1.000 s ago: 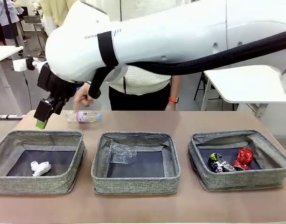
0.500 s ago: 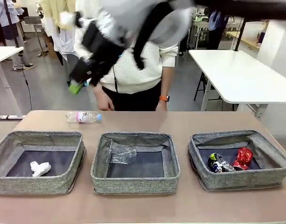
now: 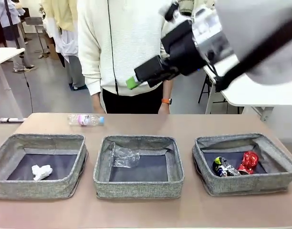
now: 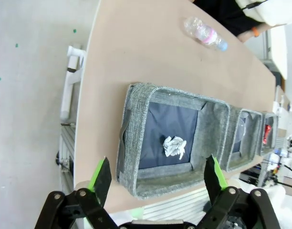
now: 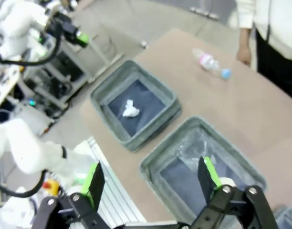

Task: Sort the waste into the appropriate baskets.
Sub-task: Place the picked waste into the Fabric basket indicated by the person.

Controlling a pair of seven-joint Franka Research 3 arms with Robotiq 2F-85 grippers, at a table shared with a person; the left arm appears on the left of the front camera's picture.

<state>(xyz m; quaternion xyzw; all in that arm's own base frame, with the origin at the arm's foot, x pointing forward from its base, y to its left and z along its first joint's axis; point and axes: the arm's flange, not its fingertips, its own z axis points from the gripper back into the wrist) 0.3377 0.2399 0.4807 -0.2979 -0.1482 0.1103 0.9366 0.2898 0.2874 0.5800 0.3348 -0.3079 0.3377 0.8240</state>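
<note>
Both end effectors wide, empty — right end effector (image 3: 136, 80) raised above the middle basket (image 3: 138, 190); clear bottle (image 3: 86, 119) lies on the counter (image 3: 184, 125) behind it.

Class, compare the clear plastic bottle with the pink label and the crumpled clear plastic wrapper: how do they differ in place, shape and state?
The clear plastic bottle with the pink label lies on the bare table behind the baskets; the crumpled clear plastic wrapper sits inside the middle grey woven basket. The bottle keeps its shape and has a blue cap; the wrapper is scrunched and shapeless. Both are see-through plastic.
</note>
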